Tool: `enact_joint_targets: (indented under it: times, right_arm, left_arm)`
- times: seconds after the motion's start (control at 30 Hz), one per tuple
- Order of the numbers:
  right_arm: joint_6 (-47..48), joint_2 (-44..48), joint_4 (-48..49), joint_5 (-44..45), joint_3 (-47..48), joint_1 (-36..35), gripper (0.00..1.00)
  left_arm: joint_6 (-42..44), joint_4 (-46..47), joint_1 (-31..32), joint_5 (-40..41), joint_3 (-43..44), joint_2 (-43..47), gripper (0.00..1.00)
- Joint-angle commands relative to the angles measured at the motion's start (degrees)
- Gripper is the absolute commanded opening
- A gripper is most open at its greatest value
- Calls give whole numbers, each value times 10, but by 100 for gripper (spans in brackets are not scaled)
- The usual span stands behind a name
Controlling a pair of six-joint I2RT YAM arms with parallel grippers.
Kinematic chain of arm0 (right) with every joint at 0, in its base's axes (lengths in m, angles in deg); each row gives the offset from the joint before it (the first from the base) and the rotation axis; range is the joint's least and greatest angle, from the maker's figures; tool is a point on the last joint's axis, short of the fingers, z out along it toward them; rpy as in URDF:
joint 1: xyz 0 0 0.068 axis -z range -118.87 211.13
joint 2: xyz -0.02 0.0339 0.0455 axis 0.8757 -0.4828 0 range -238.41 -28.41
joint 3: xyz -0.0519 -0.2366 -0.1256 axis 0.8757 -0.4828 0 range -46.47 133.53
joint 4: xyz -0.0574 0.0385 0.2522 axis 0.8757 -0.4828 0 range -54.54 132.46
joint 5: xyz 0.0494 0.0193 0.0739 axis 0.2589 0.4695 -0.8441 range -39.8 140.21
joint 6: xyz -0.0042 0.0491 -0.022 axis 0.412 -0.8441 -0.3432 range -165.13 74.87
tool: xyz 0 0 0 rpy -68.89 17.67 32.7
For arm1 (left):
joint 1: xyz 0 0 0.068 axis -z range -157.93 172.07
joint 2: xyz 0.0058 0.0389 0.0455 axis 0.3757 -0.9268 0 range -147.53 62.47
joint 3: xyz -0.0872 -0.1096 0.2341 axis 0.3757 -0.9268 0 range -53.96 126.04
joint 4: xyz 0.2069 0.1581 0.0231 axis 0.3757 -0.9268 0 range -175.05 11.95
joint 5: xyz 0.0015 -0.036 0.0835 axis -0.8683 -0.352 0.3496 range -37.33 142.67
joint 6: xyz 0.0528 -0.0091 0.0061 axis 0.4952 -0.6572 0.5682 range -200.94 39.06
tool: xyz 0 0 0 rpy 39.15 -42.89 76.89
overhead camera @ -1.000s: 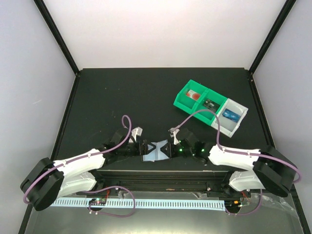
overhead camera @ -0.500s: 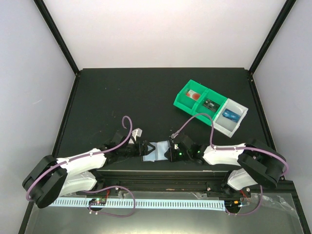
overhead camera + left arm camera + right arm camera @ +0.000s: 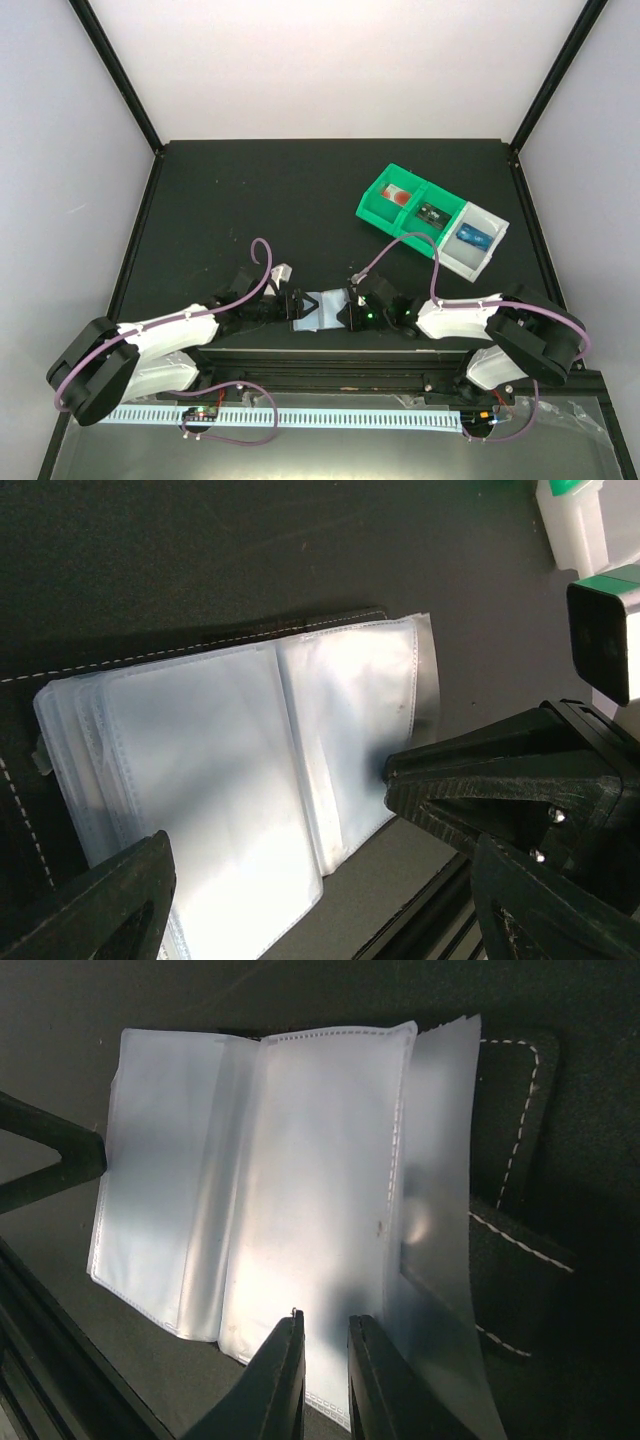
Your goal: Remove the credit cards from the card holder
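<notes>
- The holder [image 3: 319, 306] lies open on the table [image 3: 250, 200] at its near edge, between the two grippers. Its clear sleeves fan over a dark stitched cover [image 3: 520, 1090].
- Left gripper [image 3: 320, 865]: jaws spread wide above the sleeves, gripping nothing.
- Right gripper [image 3: 326, 1380]: jaws nearly together at a sleeve's free edge. I cannot tell whether they pinch it.
- The sleeves look thin, soft and glossy, so they are probably light and slippery. They would likely buckle, and the whole holder would slide if pulled unpinned.
- The best hold is probably one gripper pressing the cover or spine while the other pinches a card's edge at the pocket mouth.
- No blue card shows in the visible sleeves. One card [image 3: 472, 237] lies in the white compartment of the tray [image 3: 368, 208].
</notes>
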Motion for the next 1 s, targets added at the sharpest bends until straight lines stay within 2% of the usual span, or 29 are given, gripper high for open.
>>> enact_joint_targets:
  times: [0.0, 0.23, 0.5, 0.77, 0.97]
  right_arm:
    - [-4, -11, -9, 27, -7, -4, 16]
    - [-6, -8, -12, 27, -4, -3, 16]
    - [-10, -11, 2, 22, -8, -4, 16]
    - [-14, -17, 50, -10, -22, -4, 16]
    - [-22, -35, 76, -27, -25, -4, 16]
  left_arm:
    - [9, -19, -4, 15, 15, 5, 83]
    - [12, -33, -4, 12, 24, 3, 83]
    - [7, -1, -4, 1, 16, -22, 83]
    - [-22, 62, -4, -47, 7, -22, 74]
    - [-29, 70, -4, -49, 3, -19, 70]
